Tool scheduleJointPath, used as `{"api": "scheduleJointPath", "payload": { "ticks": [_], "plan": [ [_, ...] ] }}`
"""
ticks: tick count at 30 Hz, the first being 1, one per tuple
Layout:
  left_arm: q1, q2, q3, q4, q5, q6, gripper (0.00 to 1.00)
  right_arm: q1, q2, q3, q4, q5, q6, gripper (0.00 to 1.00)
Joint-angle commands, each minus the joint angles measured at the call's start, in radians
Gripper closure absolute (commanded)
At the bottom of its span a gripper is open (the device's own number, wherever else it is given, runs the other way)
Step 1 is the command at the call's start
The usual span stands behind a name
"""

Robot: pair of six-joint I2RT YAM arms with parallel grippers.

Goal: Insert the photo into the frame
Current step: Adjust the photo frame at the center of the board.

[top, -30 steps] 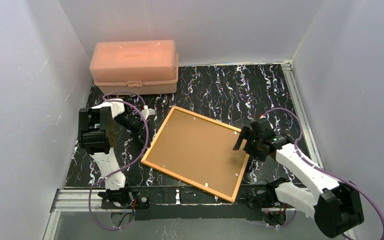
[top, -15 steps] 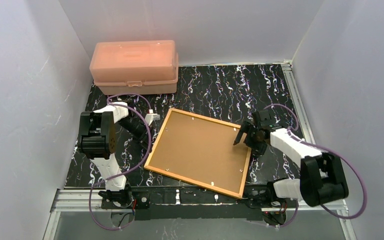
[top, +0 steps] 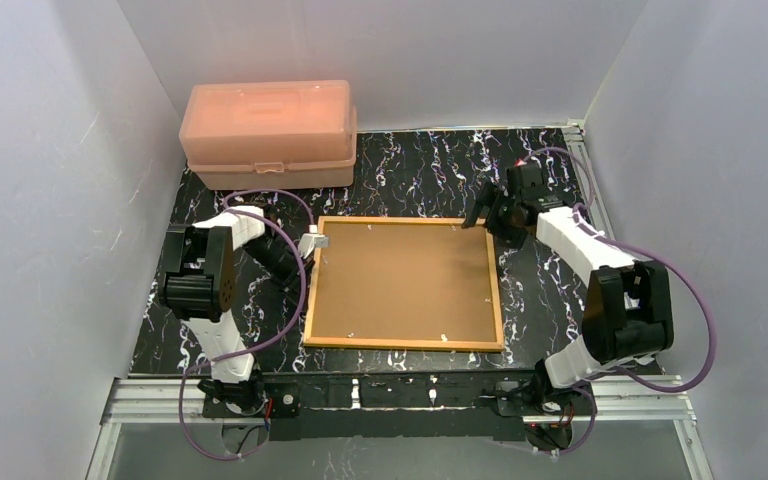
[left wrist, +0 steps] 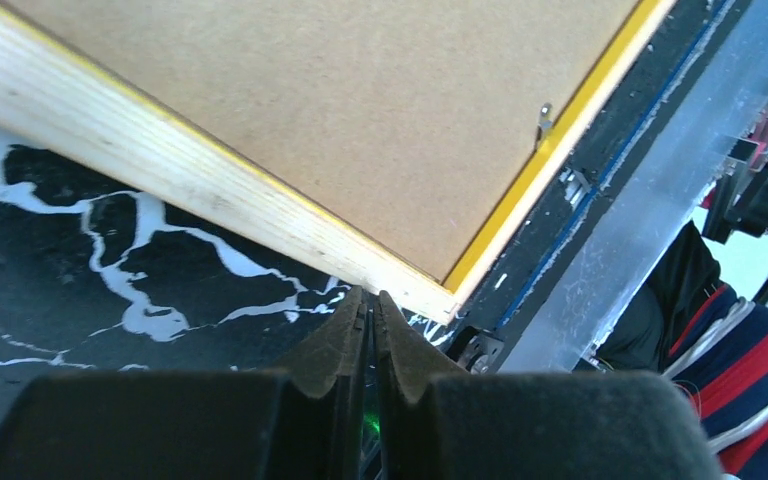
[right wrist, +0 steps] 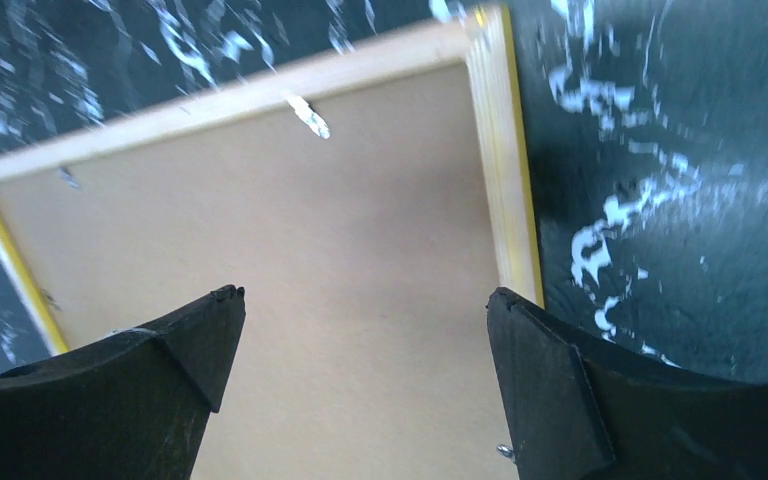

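Lying back-up: the frame rests flat at the middle of the desk, with its wooden back edge upward and its sides squared to the desk's edges.
Long axis: it runs left to right across the desk, spanning the gap between the two arms.
Backing board: brown fibreboard fills the frame's opening, with small metal tabs at its rim.
Photo: it shows in no view, and whether it lies under the board cannot be told.
Left jaws: clenched on nothing, they sit low over the desk just beside the frame's near-left corner; contact cannot be told.
Right jaws: spread wide and empty, they hover above the far-right corner, with the rail and board showing between them.
Nearer arm: neither, since the left arm and right arm each stand at a corner and the frame stretches between them.
Next move, as a judgement: the board likely has to come out first, tabs permitting.
Pink box: it sits at the far left, well apart.
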Motion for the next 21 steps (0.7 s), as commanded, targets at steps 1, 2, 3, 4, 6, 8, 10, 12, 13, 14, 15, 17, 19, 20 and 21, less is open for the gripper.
{"api": "scheduleJointPath", "payload": {
  "ticks": [1, 2, 3, 4, 6, 8, 10, 12, 13, 14, 15, 17, 19, 20, 21],
  "plan": [
    [0.009, -0.043, 0.014, -0.081, 0.08, 0.045, 0.95, -0.006, -0.021, 0.093, -0.033, 0.033, -0.022, 0.01],
    [0.025, -0.035, 0.03, -0.088, 0.082, 0.043, 0.94, -0.003, -0.033, 0.079, -0.014, 0.014, -0.008, 0.01],
    [0.041, -0.025, 0.049, -0.093, 0.085, 0.032, 0.93, 0.002, -0.05, 0.055, 0.021, -0.015, 0.006, 0.01],
    [0.062, -0.012, 0.07, -0.094, 0.091, 0.013, 0.91, 0.017, -0.067, 0.033, 0.078, -0.039, 0.02, 0.01],
    [0.122, 0.017, 0.12, -0.098, 0.12, -0.028, 0.89, 0.078, -0.083, 0.005, 0.145, -0.076, 0.035, 0.01],
    [0.164, 0.045, 0.16, -0.084, 0.154, -0.087, 0.85, 0.161, -0.063, 0.012, 0.191, -0.095, 0.05, 0.01],
    [0.178, 0.066, 0.188, -0.067, 0.186, -0.146, 0.82, 0.256, -0.017, 0.026, 0.255, -0.12, 0.077, 0.01],
    [0.178, 0.08, 0.197, -0.046, 0.225, -0.188, 0.81, 0.33, 0.036, 0.049, 0.324, -0.146, 0.096, 0.01],
    [0.179, 0.09, 0.204, -0.032, 0.243, -0.216, 0.81, 0.353, 0.064, 0.068, 0.355, -0.154, 0.106, 0.02],
    [0.179, 0.102, 0.211, -0.02, 0.253, -0.239, 0.81, 0.394, 0.096, 0.085, 0.385, -0.161, 0.115, 0.02],
    [0.179, 0.117, 0.219, -0.009, 0.259, -0.264, 0.82, 0.419, 0.127, 0.104, 0.404, -0.173, 0.121, 0.02],
    [0.178, 0.139, 0.224, 0.014, 0.258, -0.288, 0.82, 0.468, 0.188, 0.143, 0.47, -0.198, 0.134, 0.03],
    [0.179, 0.156, 0.221, 0.035, 0.26, -0.305, 0.82, 0.506, 0.243, 0.183, 0.51, -0.22, 0.139, 0.04],
    [0.179, 0.168, 0.22, 0.046, 0.26, -0.314, 0.82, 0.523, 0.271, 0.207, 0.524, -0.229, 0.141, 0.04],
    [0.178, 0.177, 0.219, 0.055, 0.26, -0.322, 0.82, 0.537, 0.3, 0.23, 0.532, -0.239, 0.141, 0.04]
  ]
}}
